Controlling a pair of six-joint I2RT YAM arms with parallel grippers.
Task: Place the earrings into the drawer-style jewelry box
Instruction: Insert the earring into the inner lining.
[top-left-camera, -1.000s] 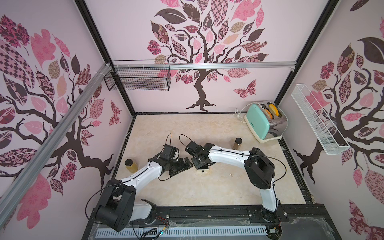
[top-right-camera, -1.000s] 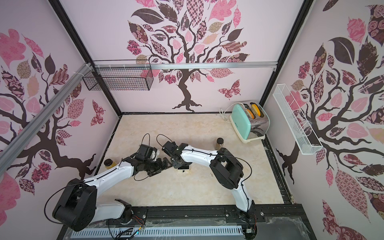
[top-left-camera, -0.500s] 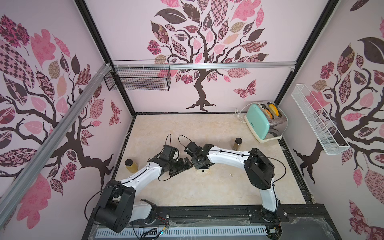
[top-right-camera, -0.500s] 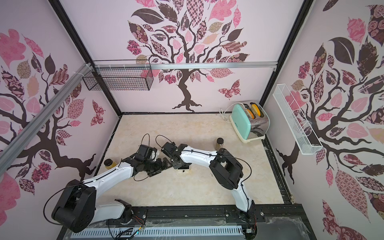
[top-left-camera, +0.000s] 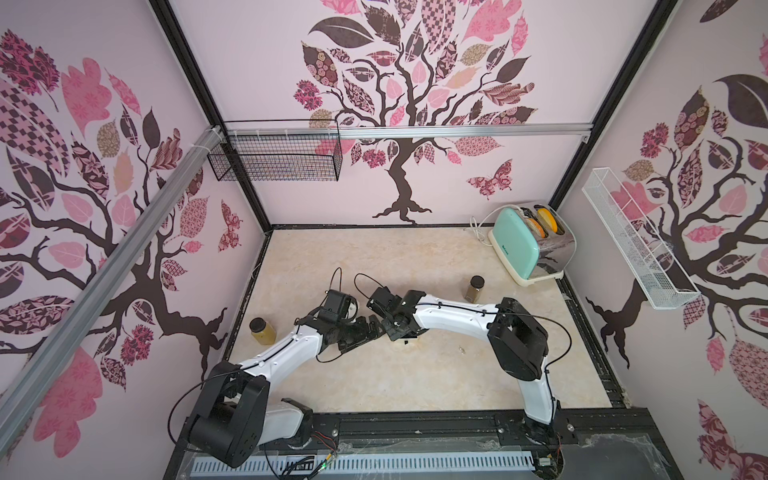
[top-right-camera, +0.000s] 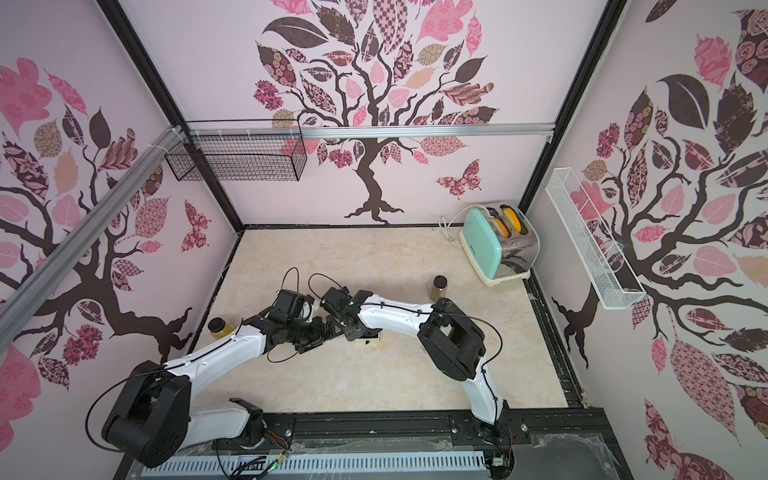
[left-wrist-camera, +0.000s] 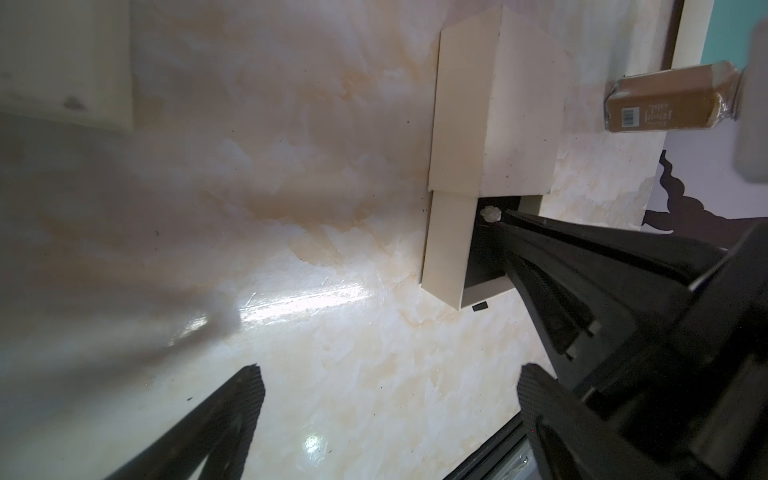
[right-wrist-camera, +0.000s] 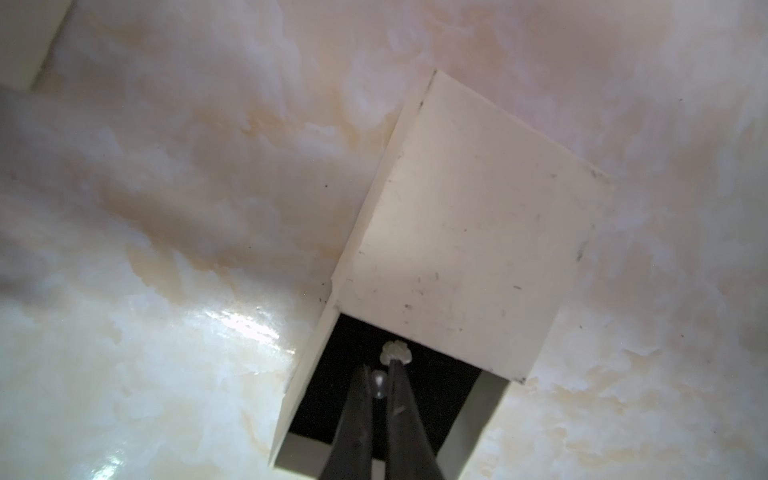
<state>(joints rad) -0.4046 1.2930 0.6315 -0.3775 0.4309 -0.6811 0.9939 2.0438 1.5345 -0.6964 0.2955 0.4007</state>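
The cream jewelry box (right-wrist-camera: 465, 232) lies on the marble table with its black-lined drawer (right-wrist-camera: 332, 374) pulled out. My right gripper (right-wrist-camera: 379, 368) hangs over the open drawer, shut on a tiny silvery earring (right-wrist-camera: 379, 384). A small white flower-shaped piece (right-wrist-camera: 397, 351) sits at its tip. In the left wrist view the box (left-wrist-camera: 511, 124), the drawer (left-wrist-camera: 446, 245) and the flower piece (left-wrist-camera: 490, 214) show beside the right fingers (left-wrist-camera: 582, 266). My left gripper (left-wrist-camera: 390, 386) stands open and empty over bare table, close beside the box. In both top views the two grippers (top-left-camera: 365, 328) (top-right-camera: 332, 328) meet mid-table, covering most of the box.
Brown-filled jars stand at the left (top-left-camera: 262, 330) and back right (top-left-camera: 475, 288). A mint toaster (top-left-camera: 532, 243) sits in the far right corner. A black wire basket (top-left-camera: 274, 153) and a white rack (top-left-camera: 636, 237) hang on the walls. A tiny speck (top-left-camera: 461, 350) lies right of the box.
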